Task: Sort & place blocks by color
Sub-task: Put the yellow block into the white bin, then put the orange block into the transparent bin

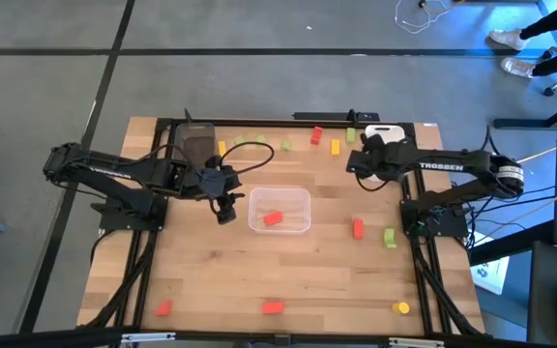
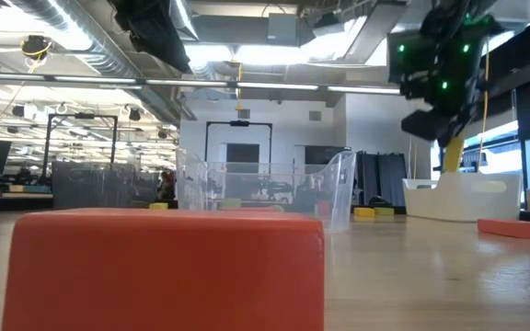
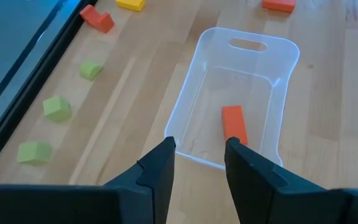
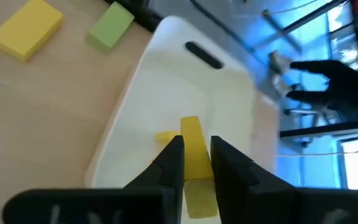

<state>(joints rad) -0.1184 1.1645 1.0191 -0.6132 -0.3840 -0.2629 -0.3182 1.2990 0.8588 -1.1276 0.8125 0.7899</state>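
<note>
My right gripper (image 4: 196, 158) is shut on a yellow block (image 4: 191, 146) above the white tray (image 4: 160, 81) at the table's far right; it also shows in the low view (image 2: 444, 129) and the high view (image 1: 370, 147). Another yellow piece (image 4: 164, 137) lies in that tray. My left gripper (image 3: 199, 163) is open and empty just left of the clear tray. A red block (image 3: 234, 124) lies flat in the clear tray (image 3: 241, 68). Red, yellow and green blocks lie scattered on the table. My right gripper pinches the yellow block between its two fingers, on the block's two long sides (image 4: 194, 163). The fingers point down from above. The block hangs upright below the fingers (image 2: 452, 154), lifted clear above the white tray (image 2: 467, 198).
A dark grey tray (image 1: 198, 150) stands at the far left. Loose blocks: red (image 1: 316, 135), yellow (image 1: 337, 147), red (image 1: 358, 228), green (image 1: 391, 237), red (image 1: 273, 307), yellow (image 1: 401, 307), red (image 1: 163, 307). Green blocks (image 3: 56, 108) lie near the table's far edge.
</note>
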